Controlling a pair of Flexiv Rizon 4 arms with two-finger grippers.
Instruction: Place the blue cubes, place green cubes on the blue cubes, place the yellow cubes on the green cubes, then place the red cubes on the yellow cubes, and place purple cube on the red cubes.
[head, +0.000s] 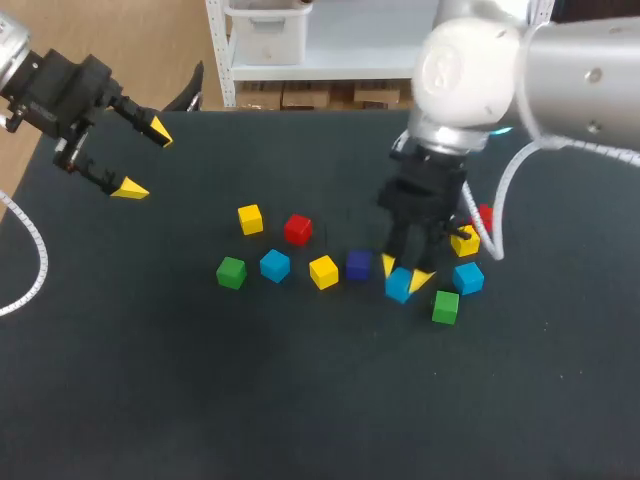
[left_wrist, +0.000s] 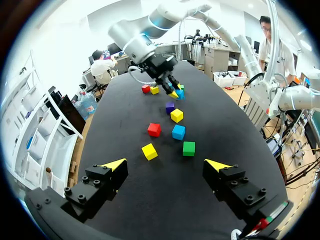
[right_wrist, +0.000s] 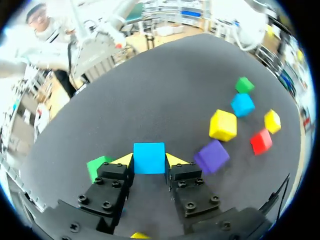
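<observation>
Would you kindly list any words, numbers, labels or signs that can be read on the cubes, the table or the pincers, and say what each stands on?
There are none to read.
The blue cube in the right pincer and the other cubes show only plain coloured faces.
The black table bears no marks.
The left pincer shows no legible label.
</observation>
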